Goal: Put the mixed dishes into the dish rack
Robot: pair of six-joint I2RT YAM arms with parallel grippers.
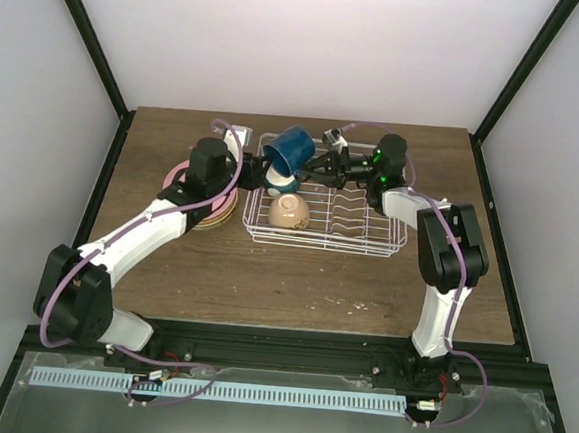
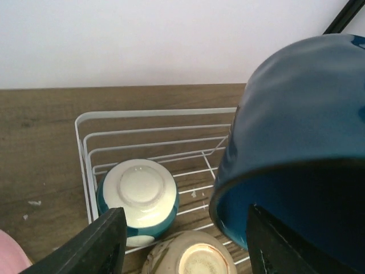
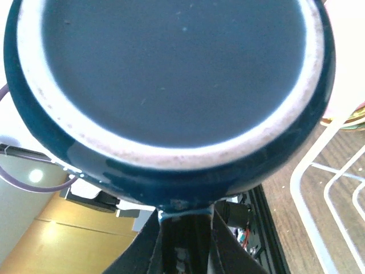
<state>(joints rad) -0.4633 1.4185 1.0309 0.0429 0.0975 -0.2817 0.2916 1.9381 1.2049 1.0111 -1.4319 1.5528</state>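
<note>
Right gripper point(image 3: 183, 240) pinches the blue mug point(image 1: 293, 150) by its handle over the dish rack point(image 1: 347, 246), tipped so water runs out. Left gripper point(image 2: 185, 242) is spread wide, holding nothing.

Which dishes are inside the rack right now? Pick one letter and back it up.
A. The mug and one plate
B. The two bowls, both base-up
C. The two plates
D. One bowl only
B: the white-and-blue bowl and the cream bowl both lie base-up inside the dish rack, while the blue mug is up in the air.
</note>
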